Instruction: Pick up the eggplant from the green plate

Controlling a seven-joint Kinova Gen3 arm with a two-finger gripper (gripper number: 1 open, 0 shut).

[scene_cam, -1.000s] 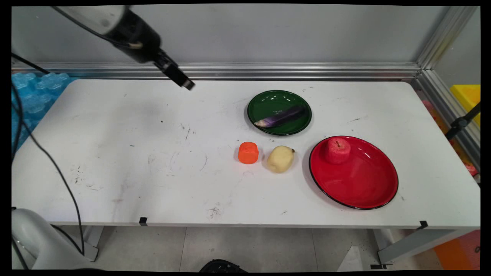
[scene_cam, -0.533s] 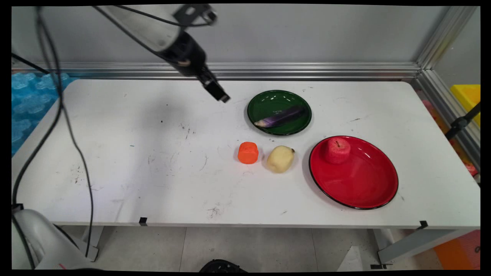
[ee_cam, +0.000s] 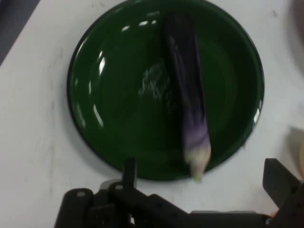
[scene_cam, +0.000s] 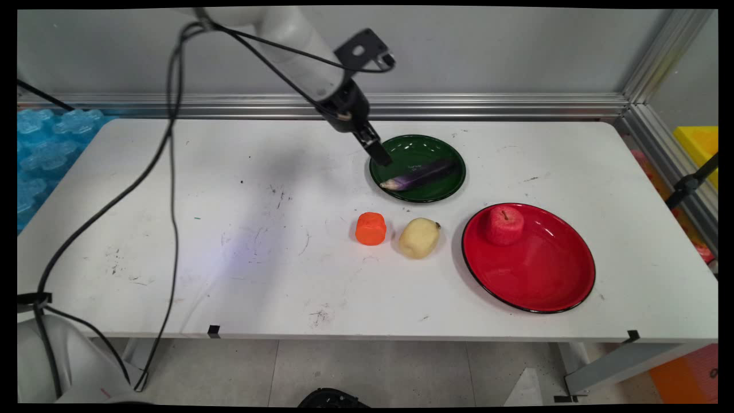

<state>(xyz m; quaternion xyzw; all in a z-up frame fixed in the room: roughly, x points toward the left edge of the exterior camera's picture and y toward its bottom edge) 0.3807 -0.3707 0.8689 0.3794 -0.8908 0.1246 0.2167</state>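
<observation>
An orange block (scene_cam: 371, 228) and a pale potato (scene_cam: 419, 237) are seen side by side on the table (scene_cam: 172, 241). The gripper (scene_cam: 381, 156), fingers spread apart and empty, is held above the green plate (scene_cam: 401, 150), where a purple eggplant (scene_cam: 420, 175) lies. A red apple (scene_cam: 504, 225) rests on the red plate (scene_cam: 545, 275). No legible writing is seen.

Just beyond the jaws the green plate (ee_cam: 95, 123) was glossy, throwing bright glints, and the eggplant (ee_cam: 187, 95) on it was smooth with a soft sheen. The gripper (scene_cam: 379, 156) looked matt black. Beneath lay a matt, scuffed white table (scene_cam: 172, 241).
</observation>
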